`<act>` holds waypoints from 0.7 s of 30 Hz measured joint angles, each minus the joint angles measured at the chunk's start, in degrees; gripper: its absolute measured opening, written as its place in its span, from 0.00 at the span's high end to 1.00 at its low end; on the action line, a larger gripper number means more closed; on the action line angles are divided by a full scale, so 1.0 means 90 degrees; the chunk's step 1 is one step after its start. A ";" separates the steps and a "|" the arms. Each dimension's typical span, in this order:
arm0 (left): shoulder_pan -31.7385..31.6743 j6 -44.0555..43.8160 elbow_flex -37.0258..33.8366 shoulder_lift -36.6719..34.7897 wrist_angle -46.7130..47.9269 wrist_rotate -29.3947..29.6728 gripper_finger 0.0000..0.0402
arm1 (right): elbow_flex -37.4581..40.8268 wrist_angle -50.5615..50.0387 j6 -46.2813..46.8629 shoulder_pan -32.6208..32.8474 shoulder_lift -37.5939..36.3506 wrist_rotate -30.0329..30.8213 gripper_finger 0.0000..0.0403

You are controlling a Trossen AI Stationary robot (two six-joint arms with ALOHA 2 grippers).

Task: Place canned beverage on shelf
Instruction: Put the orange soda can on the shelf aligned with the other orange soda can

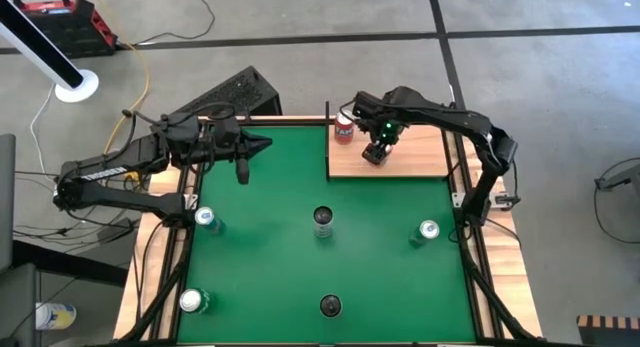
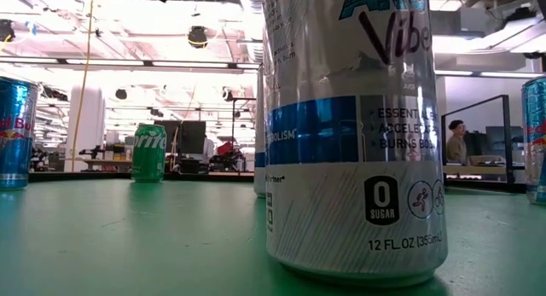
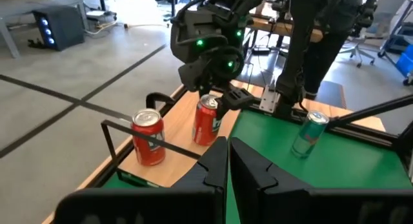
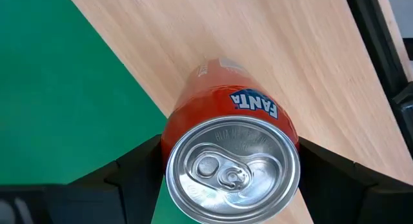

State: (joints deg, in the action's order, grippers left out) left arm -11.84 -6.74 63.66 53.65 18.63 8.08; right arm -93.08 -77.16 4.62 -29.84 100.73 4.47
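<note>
Right gripper (image 1: 374,153) stands over the shelf (image 1: 415,157), jaws spread wide with an orange Fanta can (image 4: 231,156) between them; in the right wrist view the dark fingers (image 4: 135,164) flank the can's sides, close to it, but contact cannot be confirmed. The can stands upright on the shelf's pale wood, near the edge where it meets the green felt (image 1: 290,237). In the left wrist view the same can (image 3: 207,120) sits under the right gripper (image 3: 222,104), with a second red can (image 3: 148,137) upright beside it on the shelf (image 3: 177,161), the two apart; from above that second can (image 1: 343,127) is at the shelf's far left corner. Left gripper (image 1: 262,142) hovers over the far left part of the felt, jaws closed and empty, its fingers (image 3: 216,162) pressed together. Other cans stand on the felt: one blue-silver at the left edge (image 1: 206,219), a green one at the near left corner (image 1: 191,301), a slim one at centre (image 1: 322,221), a dark-topped one near the front edge (image 1: 330,306), and one at the right (image 1: 428,230). The low view is filled by a tall white-and-blue can (image 2: 354,134), with a green Sprite can (image 2: 148,152) farther back and a blue can (image 2: 14,132) at the left edge. A person (image 2: 456,142) sits in the room behind the table.
</note>
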 joint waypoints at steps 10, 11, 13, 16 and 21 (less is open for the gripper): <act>0.0000 0.0235 0.0000 0.0000 -0.0012 -0.0470 1.00 | 0.0000 -0.0041 0.0143 0.0007 -0.0019 -0.0483 0.12; 0.0000 0.0243 0.0000 0.0000 -0.0010 -0.0472 1.00 | 0.0000 -0.0034 0.0141 0.0007 -0.0019 -0.0481 0.10; 0.0000 0.0305 0.0000 0.0000 -0.0009 -0.0479 1.00 | 0.0000 0.0004 0.0123 0.0007 -0.0029 -0.0483 0.06; 0.0000 0.0426 0.0000 0.0000 -0.0009 -0.0505 1.00 | 0.0000 0.0046 0.0148 0.0007 -0.0033 -0.0483 0.02; 0.0000 0.0446 0.0000 -0.0002 -0.0007 -0.0527 1.00 | 0.0000 0.0049 0.0168 0.0007 -0.0064 -0.0481 0.02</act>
State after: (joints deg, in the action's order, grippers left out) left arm -11.84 -2.73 63.66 53.63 18.57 3.34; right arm -93.08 -76.72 6.13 -29.78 100.15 0.14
